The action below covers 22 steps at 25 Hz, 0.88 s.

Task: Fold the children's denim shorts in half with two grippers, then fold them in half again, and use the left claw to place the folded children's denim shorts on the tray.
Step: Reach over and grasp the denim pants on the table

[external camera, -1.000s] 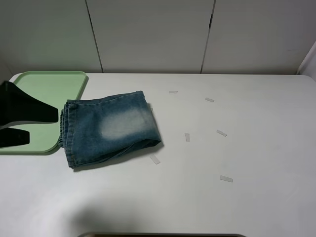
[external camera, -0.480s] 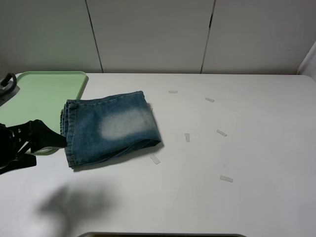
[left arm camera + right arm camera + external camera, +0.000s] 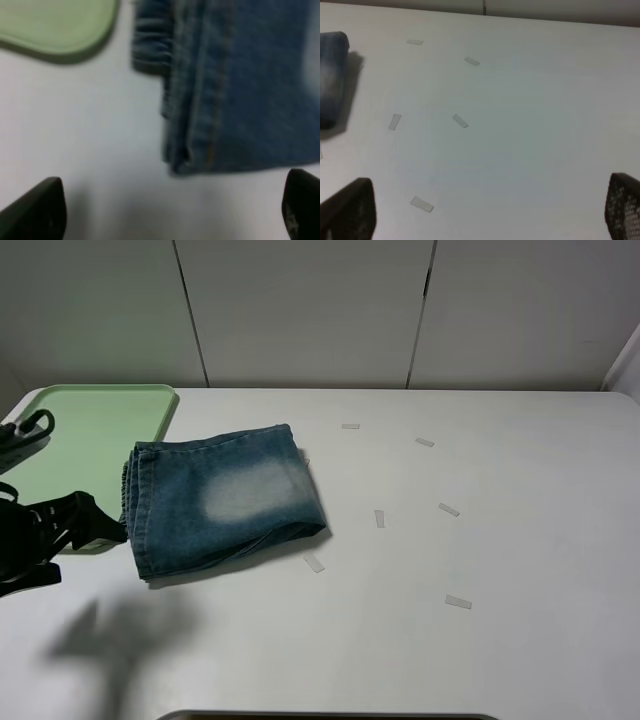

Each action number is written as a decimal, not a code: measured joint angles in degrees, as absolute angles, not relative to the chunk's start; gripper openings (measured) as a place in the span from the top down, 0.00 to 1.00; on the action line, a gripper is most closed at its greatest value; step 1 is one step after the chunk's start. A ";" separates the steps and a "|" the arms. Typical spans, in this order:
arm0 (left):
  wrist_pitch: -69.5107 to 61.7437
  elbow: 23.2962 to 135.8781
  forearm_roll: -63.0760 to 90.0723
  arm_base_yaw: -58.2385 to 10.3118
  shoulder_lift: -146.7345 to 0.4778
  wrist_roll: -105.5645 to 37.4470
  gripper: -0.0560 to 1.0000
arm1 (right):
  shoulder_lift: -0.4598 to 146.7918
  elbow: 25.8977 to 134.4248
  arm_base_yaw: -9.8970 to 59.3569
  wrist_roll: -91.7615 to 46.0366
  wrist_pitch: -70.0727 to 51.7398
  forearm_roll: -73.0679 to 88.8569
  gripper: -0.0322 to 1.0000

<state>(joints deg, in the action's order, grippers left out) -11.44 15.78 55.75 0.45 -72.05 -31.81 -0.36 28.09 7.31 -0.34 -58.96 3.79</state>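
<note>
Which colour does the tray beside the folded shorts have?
The tray is pale green, plain, without pattern. It shows best in the exterior high view.

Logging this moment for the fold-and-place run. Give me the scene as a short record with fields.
shorts: children's denim shorts folded, lying on the table, not on the tray
tray: pale-green tray at the table's far left, nothing seen on it
left end effector: open, at the shorts' waistband edge, not gripping
right end effector: open, over bare table, holding nothing
tape marks: small strips right of the shorts
remaining: lift shorts onto tray
</note>
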 joint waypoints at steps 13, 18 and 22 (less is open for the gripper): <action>-3.34 17.86 56.56 0.45 -84.69 -31.81 0.14 | -0.36 28.09 7.31 -0.34 -58.96 3.79 0.30; -3.08 23.13 56.58 -1.64 -89.55 -31.81 0.14 | -0.36 28.09 7.31 -0.34 -58.96 3.79 0.30; -3.07 27.28 56.64 -4.45 -94.27 -30.92 0.14 | -0.36 28.09 7.31 -0.34 -58.96 3.79 0.30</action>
